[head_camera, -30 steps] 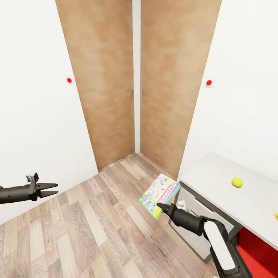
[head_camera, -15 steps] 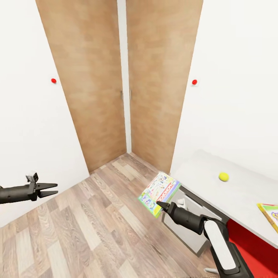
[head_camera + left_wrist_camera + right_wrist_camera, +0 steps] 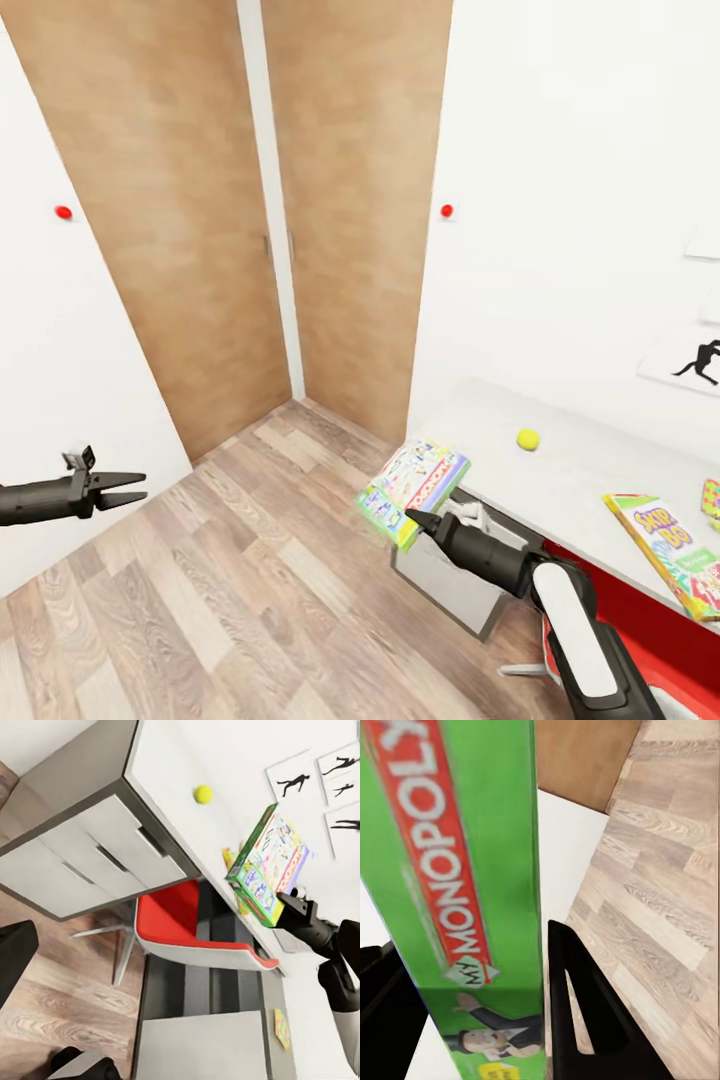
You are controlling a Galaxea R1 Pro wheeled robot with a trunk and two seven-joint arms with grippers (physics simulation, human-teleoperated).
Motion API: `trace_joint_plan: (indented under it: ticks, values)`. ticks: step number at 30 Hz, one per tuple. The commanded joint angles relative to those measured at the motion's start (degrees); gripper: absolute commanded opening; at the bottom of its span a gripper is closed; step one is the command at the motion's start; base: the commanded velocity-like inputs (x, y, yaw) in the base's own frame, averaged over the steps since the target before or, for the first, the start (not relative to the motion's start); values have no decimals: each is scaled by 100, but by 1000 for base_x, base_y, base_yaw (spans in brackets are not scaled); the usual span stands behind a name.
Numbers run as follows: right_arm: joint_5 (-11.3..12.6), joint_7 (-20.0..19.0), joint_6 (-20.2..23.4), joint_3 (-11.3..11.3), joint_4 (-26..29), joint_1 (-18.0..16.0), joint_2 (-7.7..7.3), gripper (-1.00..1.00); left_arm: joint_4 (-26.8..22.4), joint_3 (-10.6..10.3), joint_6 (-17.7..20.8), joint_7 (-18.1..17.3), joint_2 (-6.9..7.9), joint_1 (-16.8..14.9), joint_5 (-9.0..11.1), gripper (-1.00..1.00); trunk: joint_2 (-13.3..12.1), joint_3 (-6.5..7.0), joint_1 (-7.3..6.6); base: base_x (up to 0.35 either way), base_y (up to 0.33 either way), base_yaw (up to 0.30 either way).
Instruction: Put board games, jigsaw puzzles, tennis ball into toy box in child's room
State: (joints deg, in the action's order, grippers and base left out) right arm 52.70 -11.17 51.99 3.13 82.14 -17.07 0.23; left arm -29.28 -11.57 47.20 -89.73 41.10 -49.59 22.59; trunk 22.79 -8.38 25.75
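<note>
Carrying green-edged white-and-red Monopoly board game box (image 3: 414, 479), clamped in right gripper (image 3: 412, 519); keep level while approaching pale grey-white desk top (image 3: 560, 470). Left gripper (image 3: 128, 487) empty, jaws apart.

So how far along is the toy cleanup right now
Nothing looks finished; no toy box is in sight. In hand: the right gripper is shut on the Monopoly board game, held in the air by the table. Left: the tennis ball and the Skip-Bo box lie on the table. The left gripper is open and empty.
</note>
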Motion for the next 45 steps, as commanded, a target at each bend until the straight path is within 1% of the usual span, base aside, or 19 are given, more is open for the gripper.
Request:
trace_joint_plan:
  ticks: [1, 4, 5, 6, 8, 10, 12, 14, 15, 16, 18, 22, 25, 26, 30, 32, 34, 39, 45]
  values:
    - [-42, -41, 38, 13, 53, -7, -3, -100, 1, -10, 75, -27, 8, -10, 21, 100, 13, -13, 4, 0, 0, -278]
    - [-42, -17, 273, 43, 270, -60, -35, -100, -47, 106, 356, -27, 5, -65, 18, 100, 13, -15, 4, 0, 0, -155]
    - [-45, -2, 443, 90, 321, -161, -43, -100, -167, 123, 584, -27, -1, -94, 5, 100, 13, -16, 4, 0, 0, -68]
    - [-46, 20, 576, 177, 332, -393, -49, -100, -354, 135, 805, -27, -12, -178, -9, 100, 13, -16, 4, 0, 0, -44]
    - [-47, 53, 668, 291, 293, -711, -57, -100, -589, 142, 964, -27, -32, -318, -19, 100, 13, -16, 4, 0, 0, -31]
    - [-45, 118, 767, 476, 140, -1195, -68, -100, -967, 146, 1114, -27, -97, -564, -33, 100, 13, -16, 4, 0, 0, -16]
    - [-43, 172, 801, 627, -84, -1628, -100, -100, -1226, 146, 1192, -27, -252, -788, -44, 100, 13, -16, 4, 0, 0, -8]
    - [-36, 214, 801, 736, -502, -2117, -254, -100, -1379, 146, 1238, 111, -544, -1099, -105, 100, 13, -16, 4, 0, 0, -4]
    - [-31, 226, 801, 746, -718, -2346, -360, -100, -1399, 146, 1246, 401, -730, -1253, -152, 100, 13, -16, 4, 0, 0, -2]
    - [-30, 231, 801, 747, -818, -2451, -409, -100, -1388, 146, 1248, 579, -828, -1320, -172, 100, 13, -17, 4, 0, 0, -2]
    - [-22, 240, 801, 766, -1154, -2760, -547, -100, -1233, 150, 1247, 1354, -1204, -1511, -215, 100, 13, -17, 4, 0, 0, 0]
    - [1, 243, 801, 819, -1356, -2910, -655, -100, -1072, 158, 1244, 2018, -1545, -1674, -225, 100, 13, -17, 4, 0, 0, 0]
    - [190, 244, 801, 874, -1410, -2921, -836, -100, -1022, 167, 1237, 2222, -1668, -1738, -227, 100, 13, -17, 4, 0, 0, 0]
    - [450, 244, 801, 892, -1419, -2897, -990, -100, -999, 205, 1229, 2293, -1712, -1759, -225, 100, 13, -17, 4, 0, 0, 0]
    - [966, 246, 801, 896, -1421, -2771, -1293, -100, -983, 298, 1224, 2331, -1746, -1776, -224, 100, 13, -17, 4, 0, 0, 0]
    - [1297, 247, 801, 890, -1420, -2673, -1504, -100, -978, 340, 1222, 2335, -1756, -1783, -222, 100, 13, -17, 4, 0, 7, 0]
    - [1429, 247, 801, 892, -1420, -2621, -1607, -100, -976, 357, 1221, 2336, -1760, -1782, -221, 100, 13, -17, 4, 0, 34, 0]
    - [1551, 240, 801, 899, -1420, -2558, -1780, -100, -979, 372, 1221, 2335, -1763, -1784, -214, 100, 13, -17, 4, 0, 23, 0]
    - [1572, 239, 801, 899, -1424, -2541, -1846, -100, -1000, 374, 1228, 2258, -1760, -1784, -211, 100, 13, -17, 4, 0, 5, -15]
